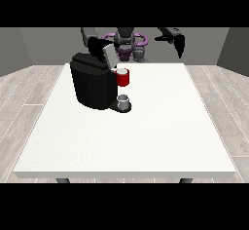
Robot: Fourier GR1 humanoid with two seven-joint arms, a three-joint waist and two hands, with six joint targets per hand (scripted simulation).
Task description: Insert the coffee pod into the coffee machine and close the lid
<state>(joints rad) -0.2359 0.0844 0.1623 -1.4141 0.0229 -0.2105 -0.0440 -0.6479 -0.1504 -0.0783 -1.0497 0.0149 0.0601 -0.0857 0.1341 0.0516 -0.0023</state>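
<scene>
Coffee pod could not be picked out with certainty; a small grey cup-like object (124,101) was seen on the drip platform at the foot of the coffee machine (93,82), and whether this was the pod or a cup could not be told. The black machine was shown standing on the white table (146,136) toward the view's left and far side, with a red part (123,77) at its brew head and a grey lid (107,54) raised above it, apparently not yet closed. The hand at the view's left (97,44) was seen just above and behind the machine's top, close to the lid; the lie of its fingers could not be told. The hand at the view's right (179,44) was held high and well apart from the machine, its fingers hanging straight and holding nothing. The lid was judged to lie just to the view's right of the left-of-view hand, which was much the nearer, so a downward press from that hand was thought the likely coming move.
</scene>
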